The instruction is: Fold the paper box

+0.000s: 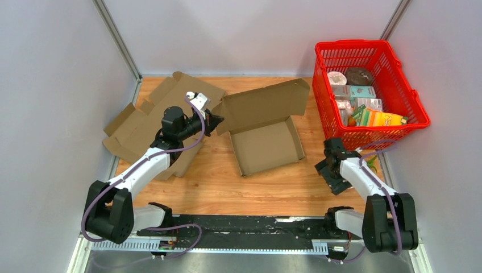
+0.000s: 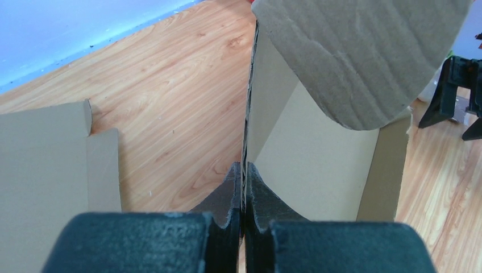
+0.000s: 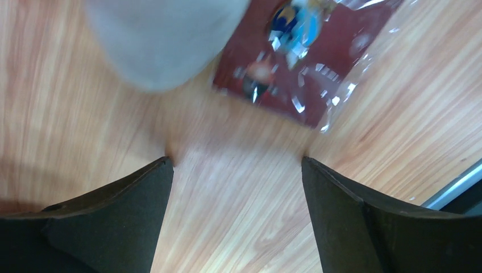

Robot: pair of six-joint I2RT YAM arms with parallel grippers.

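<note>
A brown cardboard box [image 1: 267, 145] sits open at the table's middle, its lid [image 1: 264, 104] raised at the back. My left gripper [image 1: 216, 121] is shut on the left end of the box's raised lid, whose edge runs up from between the fingers [image 2: 230, 187]. The rounded lid flap [image 2: 364, 51] hangs above the box's inside. My right gripper [image 1: 329, 170] is open and empty, pointing down at bare wood to the right of the box, its fingers [image 3: 131, 205] wide apart.
A flat unfolded cardboard sheet [image 1: 148, 122] lies at the left, under the left arm. A red basket [image 1: 398, 79] with several groceries stands at the back right. A dark red foil packet [image 3: 307, 62] lies on the wood just beyond the right gripper.
</note>
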